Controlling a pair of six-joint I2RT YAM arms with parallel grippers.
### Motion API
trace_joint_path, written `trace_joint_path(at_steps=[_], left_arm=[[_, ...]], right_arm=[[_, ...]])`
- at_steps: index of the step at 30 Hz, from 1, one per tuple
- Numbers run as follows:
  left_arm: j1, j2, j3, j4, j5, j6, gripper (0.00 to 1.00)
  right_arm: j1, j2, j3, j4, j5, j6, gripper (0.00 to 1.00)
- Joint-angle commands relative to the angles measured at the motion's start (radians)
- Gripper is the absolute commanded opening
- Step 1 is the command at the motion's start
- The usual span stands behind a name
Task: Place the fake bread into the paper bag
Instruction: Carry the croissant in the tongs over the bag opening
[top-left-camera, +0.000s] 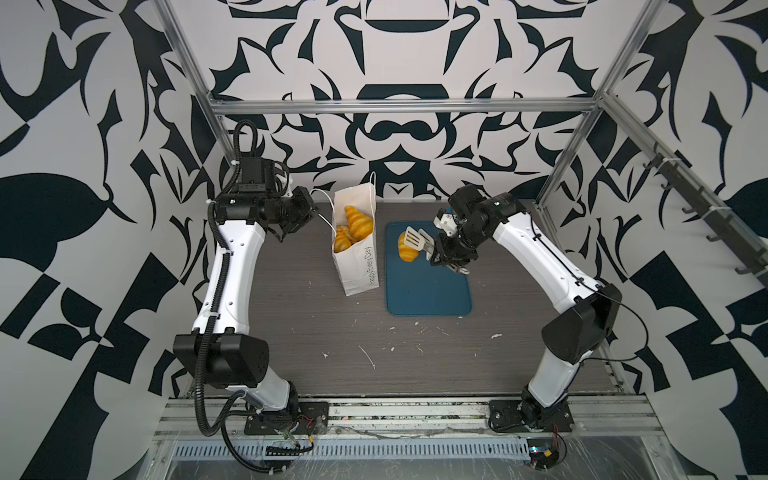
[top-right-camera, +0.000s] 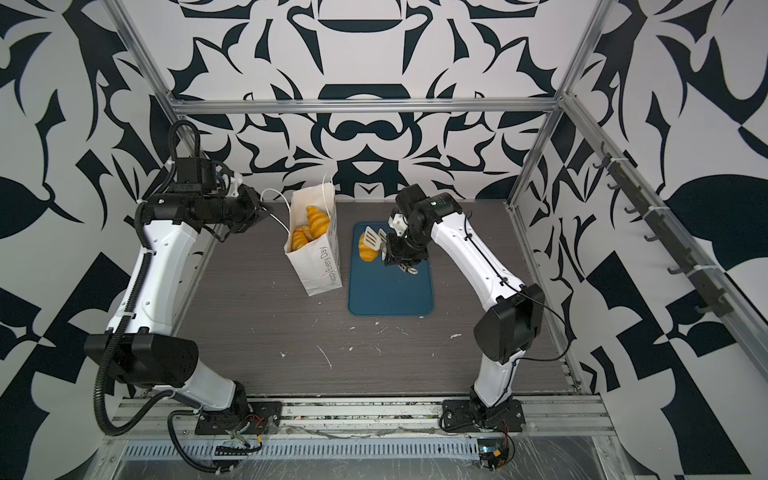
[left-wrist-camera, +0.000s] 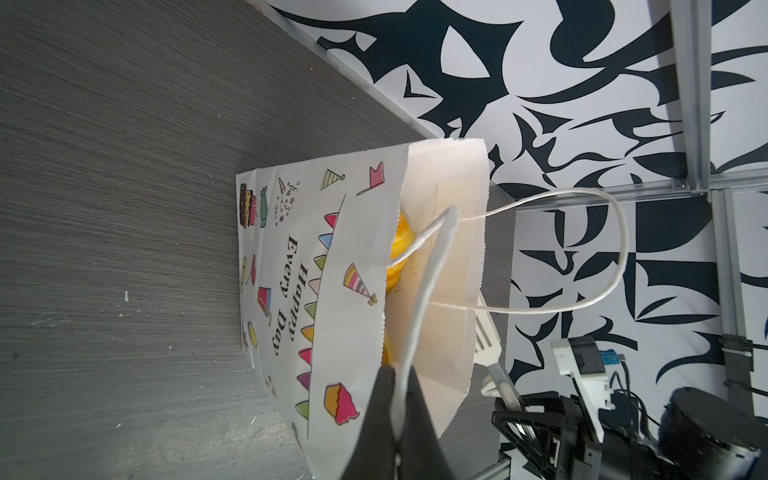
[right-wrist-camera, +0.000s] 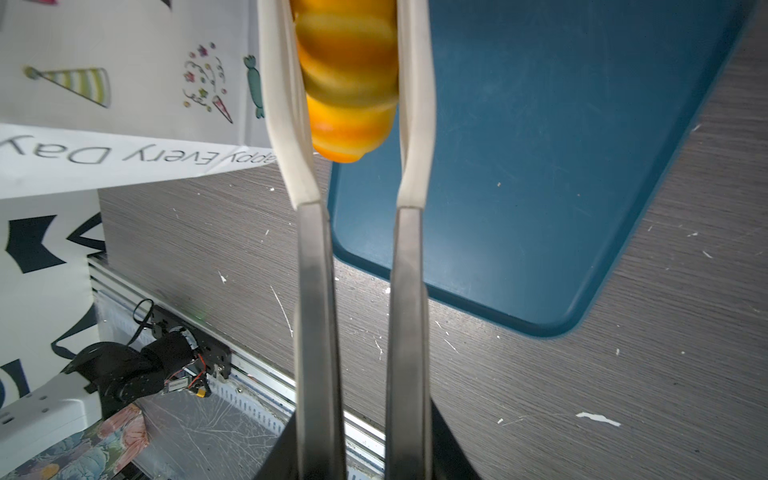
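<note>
nearest lens: black elbow housing of left arm (top-left-camera: 220, 357), low at left
left gripper (left-wrist-camera: 397, 415) pinched shut on thin white cord handle (left-wrist-camera: 432, 274) of upright white paper gift bag (top-left-camera: 359, 266) w/ glossy orange toy croissants (top-left-camera: 357, 222) inside; another croissant (right-wrist-camera: 349, 83) squeezed btwn white-tipped metal tongs (top-left-camera: 411, 237), right gripper (top-left-camera: 438, 249) clamping them, over flat blue tray (top-left-camera: 428, 291).

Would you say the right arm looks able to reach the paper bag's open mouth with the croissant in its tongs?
Probably yes: the paper bag stands right beside the tongs, its mouth is open upward, the left fingers hold one cord handle aside, and nothing lies between.
</note>
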Motion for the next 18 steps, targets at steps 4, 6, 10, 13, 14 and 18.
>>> trace_joint_path(at_steps=[4, 6, 10, 13, 14, 18], left_arm=[[0.0, -0.008, 0.022, -0.024, 0.001, 0.004, 0.0], [0.0, -0.009, 0.019, -0.024, 0.001, 0.004, 0.0], [0.0, -0.008, 0.018, -0.022, 0.002, 0.004, 0.0], [0.0, -0.008, 0.018, -0.021, 0.002, 0.004, 0.0], [0.0, -0.008, 0.018, -0.021, 0.002, 0.004, 0.0], [0.0, -0.01, 0.017, -0.021, 0.001, 0.004, 0.0]], right_arm=[[-0.017, -0.083, 0.076, 0.046, -0.052, 0.039, 0.35], [-0.02, -0.091, 0.083, 0.06, -0.064, 0.046, 0.35], [-0.026, -0.114, 0.094, 0.104, -0.096, 0.059, 0.35], [-0.026, -0.138, 0.095, 0.147, -0.114, 0.072, 0.35], [-0.026, -0.146, 0.093, 0.157, -0.118, 0.076, 0.35], [-0.027, -0.183, 0.08, 0.218, -0.132, 0.09, 0.35]])
